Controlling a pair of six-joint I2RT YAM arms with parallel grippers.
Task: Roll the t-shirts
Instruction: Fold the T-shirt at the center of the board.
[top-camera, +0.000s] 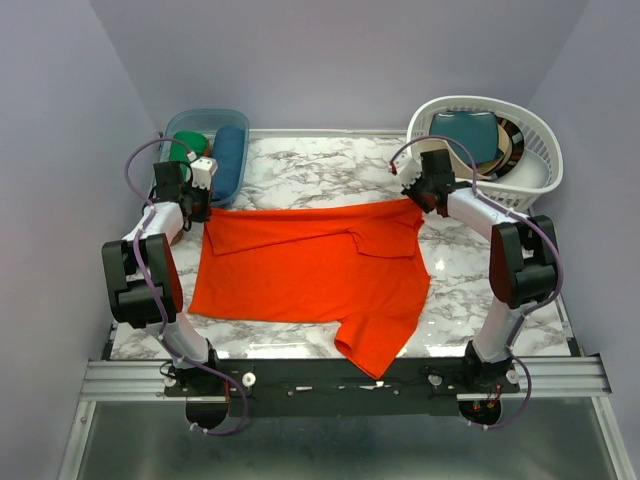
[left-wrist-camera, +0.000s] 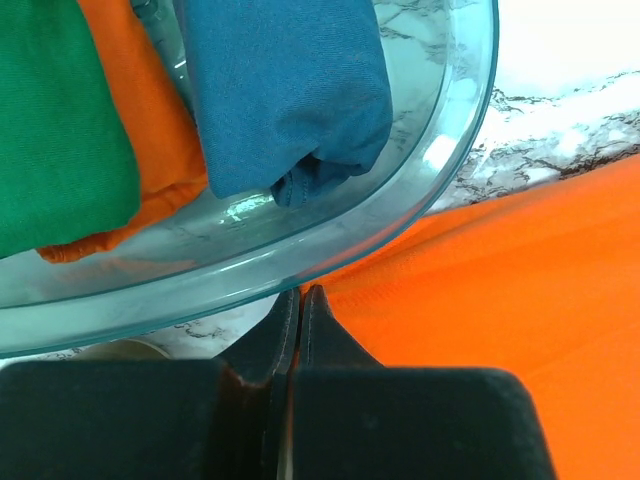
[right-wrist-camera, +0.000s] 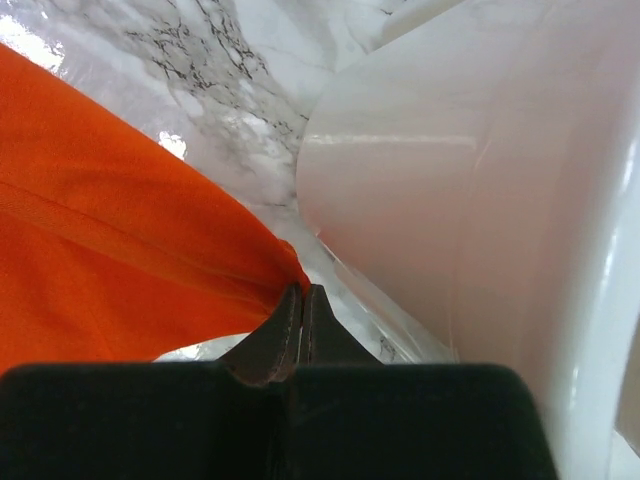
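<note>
Nearest of all was the metal rail (top-camera: 340, 378) where both arms were bolted, along the near edge of the marble table (top-camera: 330, 175). One sleeve of the orange t-shirt (top-camera: 300, 265) hung over that near edge and reached onto the rail. The rest of the shirt lay flat and wide across the middle of the table, with a fold over its right part.

Its far edge ran in a straight line from one claw to the other. At the far left stood a clear tub (top-camera: 243, 122), and the shirt's far left corner lay just beside the tub's rim. Inside the tub were a green roll (top-camera: 183, 148), a blue roll (top-camera: 229, 160) and an orange roll (left-wrist-camera: 150, 130) between them. At the far right stood a white basket (top-camera: 535, 160) with plates and trays in it, and the shirt's far right corner lay just beside its wall.

Bare table showed on the far side between the tub and the basket. There was also a strip to the right of the shirt and a thin strip on the near left.

The left claw (left-wrist-camera: 300, 297) was shut tight, with no gap between its fingers. The orange cloth ran right up to its tips, so it looked pinched on the far left corner. The right claw (right-wrist-camera: 303, 293) was shut tight too, and the far right corner bunched into its tips. A little bare table showed between this claw and the basket wall.
</note>
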